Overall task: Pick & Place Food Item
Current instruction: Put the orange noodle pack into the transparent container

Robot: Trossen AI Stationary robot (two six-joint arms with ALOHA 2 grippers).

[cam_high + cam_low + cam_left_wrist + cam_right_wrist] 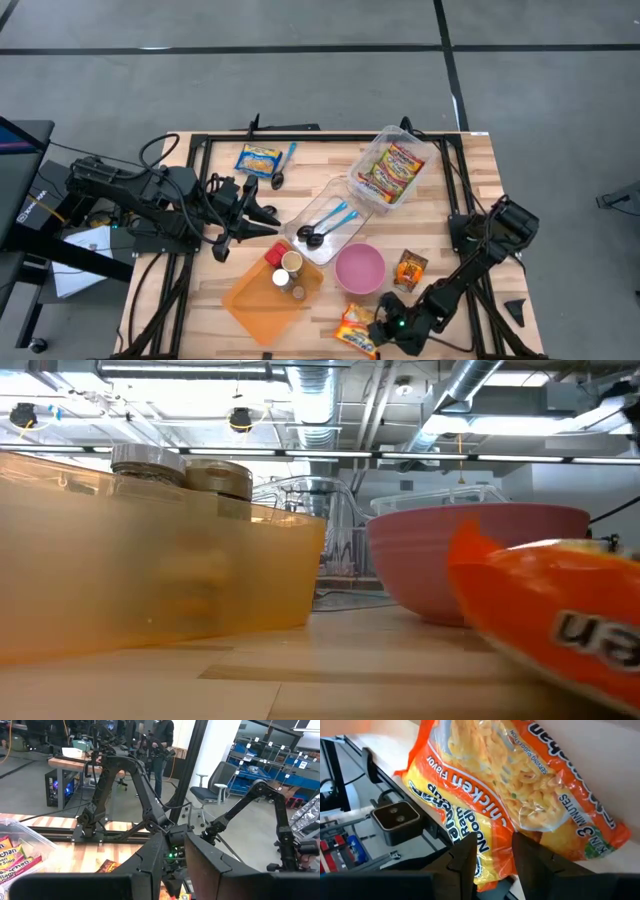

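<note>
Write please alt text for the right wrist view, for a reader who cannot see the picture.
An orange packet of chicken ramen noodles is held just above the pale table and fills most of the view, its edge sitting between the right gripper's two dark fingers. Past the table's edge a small black box sits on a black frame rail.

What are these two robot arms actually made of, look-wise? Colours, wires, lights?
Both arms are black, built of slim jointed segments. Black cables loop around the left arm. The right arm shows a small green light near its gripper. The fingers are flat, dark, angular plates.
</note>
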